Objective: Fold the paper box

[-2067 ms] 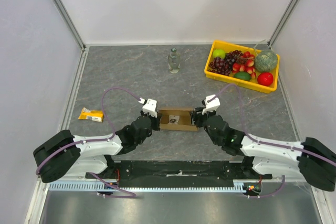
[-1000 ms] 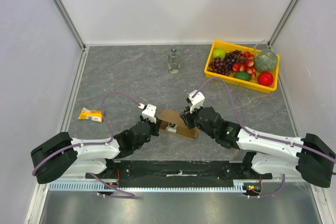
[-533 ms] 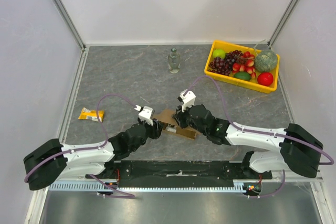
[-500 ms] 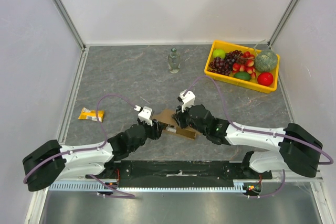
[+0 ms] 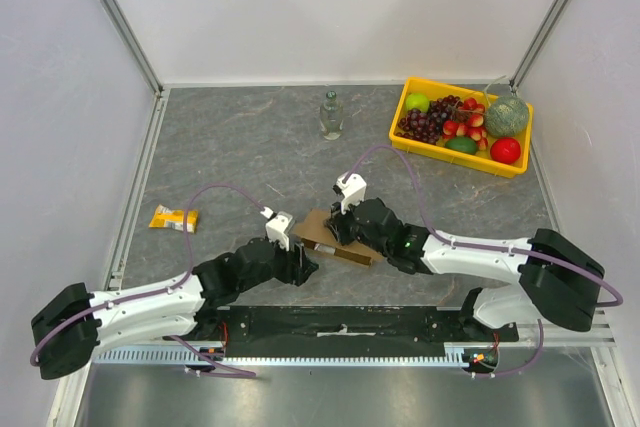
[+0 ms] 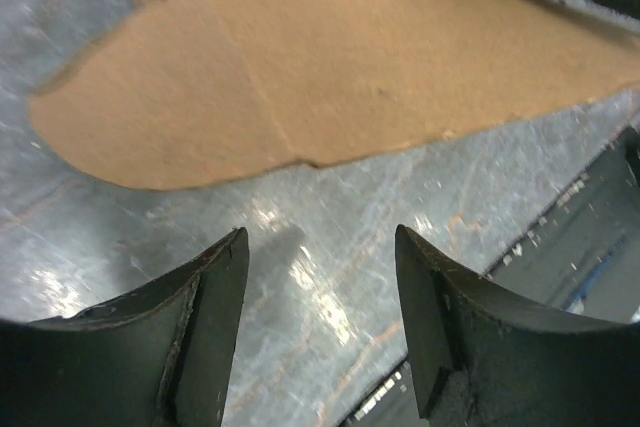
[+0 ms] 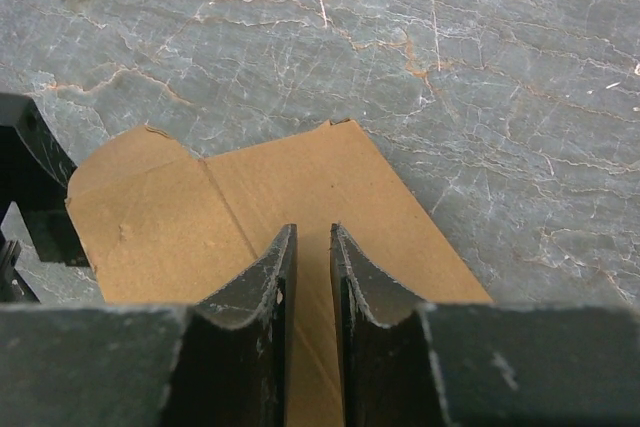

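The paper box (image 5: 322, 223) is brown cardboard lying just in front of the two arms, with a broad panel facing up. In the right wrist view this panel (image 7: 280, 187) spreads flat under my right gripper (image 7: 313, 230). Its jaws stand almost together with only a thin slit and nothing visibly between them. From above, the right gripper (image 5: 338, 232) sits over the box's left part. My left gripper (image 6: 320, 237) is open over bare table, just short of the box's rounded flap (image 6: 160, 127) and not touching it. Seen from the top camera, the left gripper (image 5: 303, 265) is at the box's near-left corner.
A yellow packet (image 5: 173, 218) lies on the table to the left. A small glass bottle (image 5: 331, 115) stands further back. A yellow tray (image 5: 440, 155) of fruit sits at the back right. The table's near edge and black rail run close under the left gripper.
The left gripper let go and opened, then drew back to the near-left corner. The right gripper swept left across the box, bringing the cardboard panel over and flatter.
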`<state>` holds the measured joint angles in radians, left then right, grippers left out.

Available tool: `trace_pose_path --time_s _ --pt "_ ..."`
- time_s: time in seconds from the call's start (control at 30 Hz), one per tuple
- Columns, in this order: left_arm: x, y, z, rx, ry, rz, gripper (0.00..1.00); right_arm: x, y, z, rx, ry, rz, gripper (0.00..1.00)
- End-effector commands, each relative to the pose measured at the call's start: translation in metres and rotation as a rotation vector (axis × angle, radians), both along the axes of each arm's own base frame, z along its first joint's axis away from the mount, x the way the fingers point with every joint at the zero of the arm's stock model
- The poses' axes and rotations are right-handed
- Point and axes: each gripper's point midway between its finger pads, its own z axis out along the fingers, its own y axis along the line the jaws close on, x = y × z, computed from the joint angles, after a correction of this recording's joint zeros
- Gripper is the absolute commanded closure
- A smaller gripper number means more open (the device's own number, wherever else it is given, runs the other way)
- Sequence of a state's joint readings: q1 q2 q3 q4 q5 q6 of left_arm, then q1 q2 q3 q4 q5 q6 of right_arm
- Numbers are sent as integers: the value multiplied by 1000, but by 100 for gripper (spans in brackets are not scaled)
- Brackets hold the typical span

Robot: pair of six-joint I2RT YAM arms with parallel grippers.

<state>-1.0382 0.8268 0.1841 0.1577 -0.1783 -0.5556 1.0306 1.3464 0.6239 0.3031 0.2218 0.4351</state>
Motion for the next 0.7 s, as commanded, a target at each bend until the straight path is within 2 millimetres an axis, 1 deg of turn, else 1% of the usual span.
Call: trace_pose_path --time_s 0.0,0.03,0.07,0.2,0.23,0.3,0.43,0.5,0.57,0.67 --pt "-33 -8 1 -10 209 -72 34 8 14 23 52 -32 5 74" --pt "-38 -8 1 -14 234 -81 35 8 15 22 48 -32 7 74" --pt "-46 -10 1 -23 265 -111 36 8 15 24 51 -34 7 74" --pt "-66 -9 7 -54 341 -168 45 6 15 18 30 -27 19 75" --pt "-70 -8 10 -62 351 -175 48 6 15 17 25 -27 24 76" --pt "-77 -4 16 -74 361 -195 58 5 14 12 7 -25 34 78" --pt "-87 1 40 -140 343 -238 75 0 9 2 -34 -15 50 80" --pt "-91 2 58 -195 310 -263 82 -2 6 -1 -52 -12 57 81" --pt "-93 4 76 -254 268 -278 87 -3 2 -3 -65 -12 57 81" --pt "-94 6 96 -321 215 -293 90 -5 -4 -8 -87 -14 60 82"
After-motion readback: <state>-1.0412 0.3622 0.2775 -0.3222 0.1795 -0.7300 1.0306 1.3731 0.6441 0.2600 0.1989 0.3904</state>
